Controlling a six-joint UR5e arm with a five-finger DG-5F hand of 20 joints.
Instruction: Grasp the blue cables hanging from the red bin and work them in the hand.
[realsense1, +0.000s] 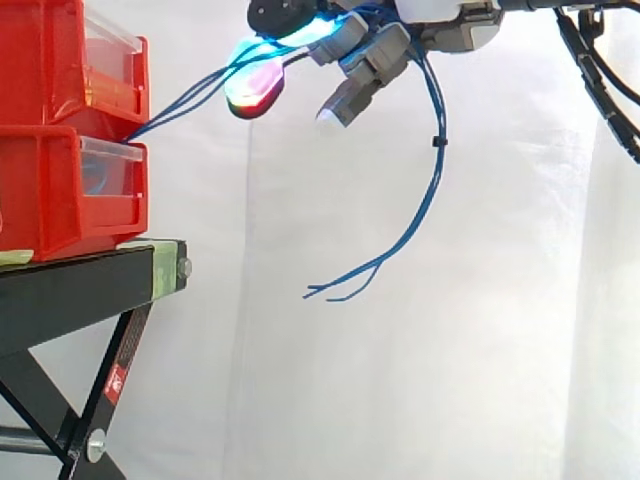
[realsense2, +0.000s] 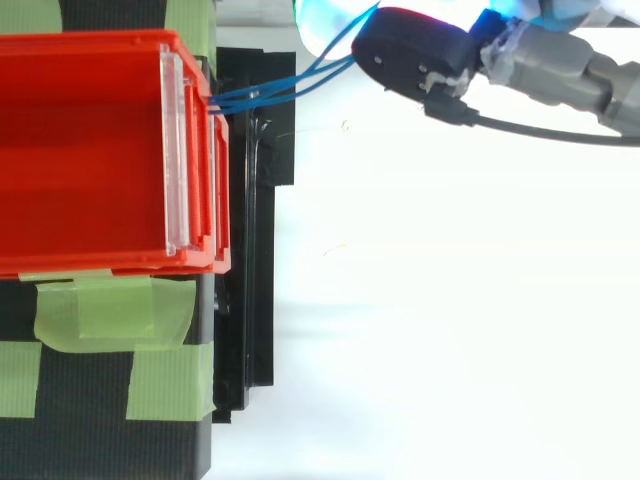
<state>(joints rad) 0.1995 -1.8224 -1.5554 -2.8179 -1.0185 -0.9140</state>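
A white curtain (realsense1: 480, 320) backs the scene. At the left a black stand (realsense1: 70, 285), patched with green tape (realsense2: 110, 310), carries the stacked red bins (realsense1: 50, 190). The hand (realsense1: 375, 50) sits high up, right of the bins and well apart from them. Its fingers are half curled with the thumb set against them, and the blue cables (realsense1: 190, 95) are caught in that pinch. The cables leave the gap between the upper and lower bin and rise taut to the right into the hand beside a glowing fingertip (realsense1: 255, 90). They then pass through it and droop in a long curve, bound by a small black tie (realsense1: 437, 143), to loose ends hanging free below. I judge the grasp made and the working step in hand. The next move likely calls for small finger shifts that roll the strands without loosening the pinch, and no hard pull to the right, since the taut run could drag on the bins.
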